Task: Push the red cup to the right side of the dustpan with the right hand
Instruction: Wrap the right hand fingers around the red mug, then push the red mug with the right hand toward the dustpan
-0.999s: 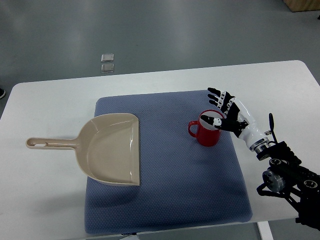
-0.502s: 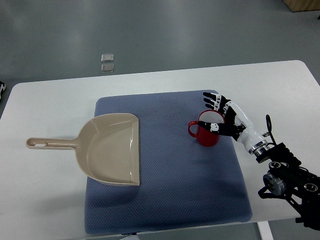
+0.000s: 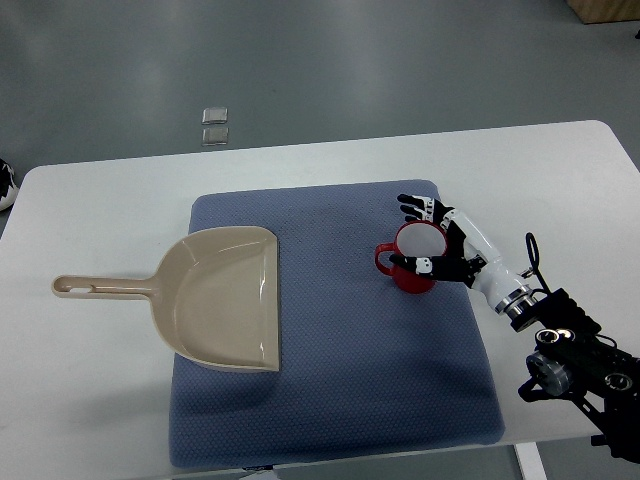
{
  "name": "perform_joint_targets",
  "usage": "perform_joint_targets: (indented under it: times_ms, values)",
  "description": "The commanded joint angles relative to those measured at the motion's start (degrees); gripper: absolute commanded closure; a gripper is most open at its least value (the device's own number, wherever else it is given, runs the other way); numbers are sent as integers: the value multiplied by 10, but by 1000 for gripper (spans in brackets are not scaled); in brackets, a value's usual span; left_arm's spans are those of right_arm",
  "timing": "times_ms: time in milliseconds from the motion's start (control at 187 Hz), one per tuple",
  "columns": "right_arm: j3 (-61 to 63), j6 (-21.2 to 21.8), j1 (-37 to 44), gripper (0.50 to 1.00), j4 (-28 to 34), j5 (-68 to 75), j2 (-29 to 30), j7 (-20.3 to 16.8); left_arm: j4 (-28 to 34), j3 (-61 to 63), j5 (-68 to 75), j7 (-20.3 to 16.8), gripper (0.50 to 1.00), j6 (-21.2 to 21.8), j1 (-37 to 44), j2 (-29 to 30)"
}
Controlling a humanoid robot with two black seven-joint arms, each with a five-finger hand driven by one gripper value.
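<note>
A red cup [image 3: 404, 276] with a white inside stands upright on a blue mat [image 3: 340, 380], its handle pointing left. A beige dustpan [image 3: 225, 295] lies on the mat's left part with its handle reaching left onto the table. The cup is to the right of the dustpan, with a gap of bare mat between them. My right hand [image 3: 415, 235] comes in from the lower right. Its fingers are spread around the cup's right side, the thumb at the near rim and the other fingers past the far rim. It touches the cup without gripping it. The left arm is out of view.
The mat lies on a white table [image 3: 90, 400]. Two small square tiles [image 3: 214, 124] lie on the grey floor beyond the table's far edge. A dark shoe tip [image 3: 5, 185] shows at the left edge.
My right hand has moved left and wrapped further around the cup. The cup has slid slightly left toward the dustpan.
</note>
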Motion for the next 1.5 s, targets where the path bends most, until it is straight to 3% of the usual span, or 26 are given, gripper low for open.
perform_joint_targets:
  times_ms: [0,775,1496]
  values:
    - [0,-1,1,574,-3,-2,0,0,0,0,0,0,500,0,0,0]
    - [-17,-7,-2,574,-14,-3,16,0,0,0,0,0,500,0,0,0]
    - [-33,-7,-8,574,-13,-3,65,0,0,0,0,0,500,0,0,0]
